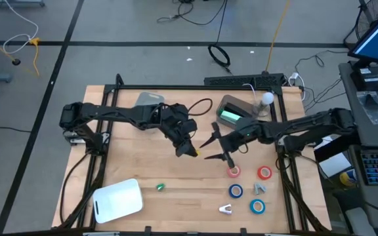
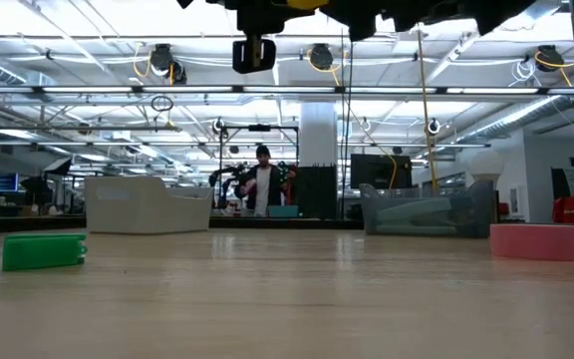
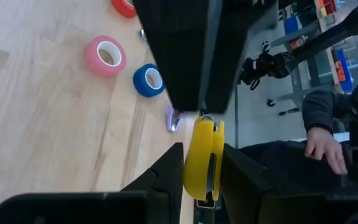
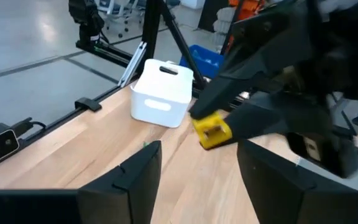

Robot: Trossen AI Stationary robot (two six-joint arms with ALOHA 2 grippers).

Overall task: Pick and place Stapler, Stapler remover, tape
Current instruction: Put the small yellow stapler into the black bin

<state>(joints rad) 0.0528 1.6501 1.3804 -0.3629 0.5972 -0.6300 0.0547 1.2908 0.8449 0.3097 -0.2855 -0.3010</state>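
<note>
The left gripper (image 1: 190, 150) is clamped on a yellow object (image 3: 202, 163), probably the stapler, held in the air above the table's middle. The right gripper (image 1: 223, 152), fingers spread and empty, hovers just beside it at 3 o'clock, facing it. The white bin (image 1: 117, 200) lies toward 8 o'clock from the left gripper, the nearer arm. Tape rolls (image 1: 233, 172) sit at 4 o'clock.

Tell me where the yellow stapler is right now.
The yellow stapler is gripped in the left gripper above mid-table in the high view, with the open right gripper close beside it.
</note>
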